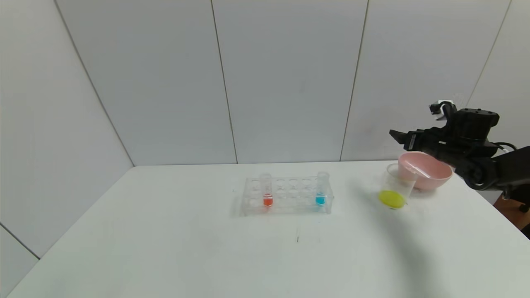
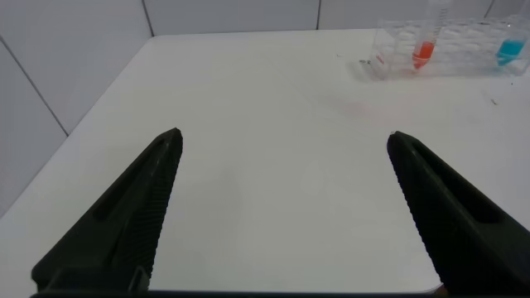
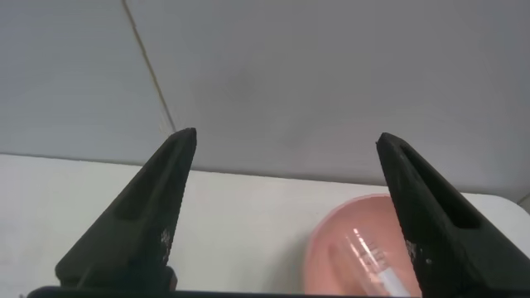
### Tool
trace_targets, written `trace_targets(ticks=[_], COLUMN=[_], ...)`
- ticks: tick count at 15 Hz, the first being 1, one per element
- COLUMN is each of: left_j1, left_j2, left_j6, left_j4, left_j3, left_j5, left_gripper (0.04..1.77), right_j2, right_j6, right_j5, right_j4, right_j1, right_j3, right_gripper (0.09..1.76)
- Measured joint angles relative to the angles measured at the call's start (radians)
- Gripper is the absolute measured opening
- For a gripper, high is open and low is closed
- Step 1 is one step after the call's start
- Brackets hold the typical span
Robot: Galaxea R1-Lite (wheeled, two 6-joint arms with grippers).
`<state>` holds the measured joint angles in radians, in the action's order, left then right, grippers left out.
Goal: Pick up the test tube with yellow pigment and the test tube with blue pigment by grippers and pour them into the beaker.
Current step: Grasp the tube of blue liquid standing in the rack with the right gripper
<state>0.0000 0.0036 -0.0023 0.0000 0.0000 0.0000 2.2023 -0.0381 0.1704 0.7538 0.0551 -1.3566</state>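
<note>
The black right pincer (image 1: 398, 136) has 2 tapered pointed fingers, black cables and a white block.

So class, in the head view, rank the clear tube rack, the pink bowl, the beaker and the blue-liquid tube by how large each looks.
1. Tube rack, clearly widest.
2. Pink bowl.
3. Beaker, though it stands nearer the camera than the bowl.
4. Test tube with blue pigment, slimmest.

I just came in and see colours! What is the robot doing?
It is mixing colours. The beaker already holds yellow liquid, and an empty tube lies in the pink bowl. The right gripper is open above that bowl, holding nothing. The blue tube waits in the rack beside a red one.
</note>
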Motion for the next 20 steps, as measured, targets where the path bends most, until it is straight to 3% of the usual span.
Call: trace_targets(ticks=[3,6,8,12,14,17,20], left_j1=[0.0,0.0,0.0,0.0,0.0,0.0,0.0], left_j2=[0.0,0.0,0.0,0.0,0.0,0.0,0.0], left_j6=[0.0,0.0,0.0,0.0,0.0,0.0,0.0], left_j4=[0.0,0.0,0.0,0.0,0.0,0.0,0.0], left_j3=[0.0,0.0,0.0,0.0,0.0,0.0,0.0], left_j5=[0.0,0.0,0.0,0.0,0.0,0.0,0.0], left_gripper=[1.76,1.76,1.76,1.76,1.76,1.76,1.76], right_j2=[-0.053,-0.122,-0.178,-0.285,-0.329,-0.355,-0.355], right_j6=[-0.02,-0.022,-0.024,-0.038,-0.04,-0.044,-0.074], right_j5=[-0.23,-0.388,-0.465,-0.516,-0.615,-0.801,-0.872], right_j4=[0.03,0.034,0.048,0.201,0.29,0.357,0.374], right_j1=[-0.136,-0.26,-0.332,-0.446,-0.521,-0.651,-0.788], right_j3=[0.065,0.172,0.269,0.509,0.62,0.704,0.749], right_gripper=[1.6,1.64,1.65,1.68,1.68,1.69,1.7])
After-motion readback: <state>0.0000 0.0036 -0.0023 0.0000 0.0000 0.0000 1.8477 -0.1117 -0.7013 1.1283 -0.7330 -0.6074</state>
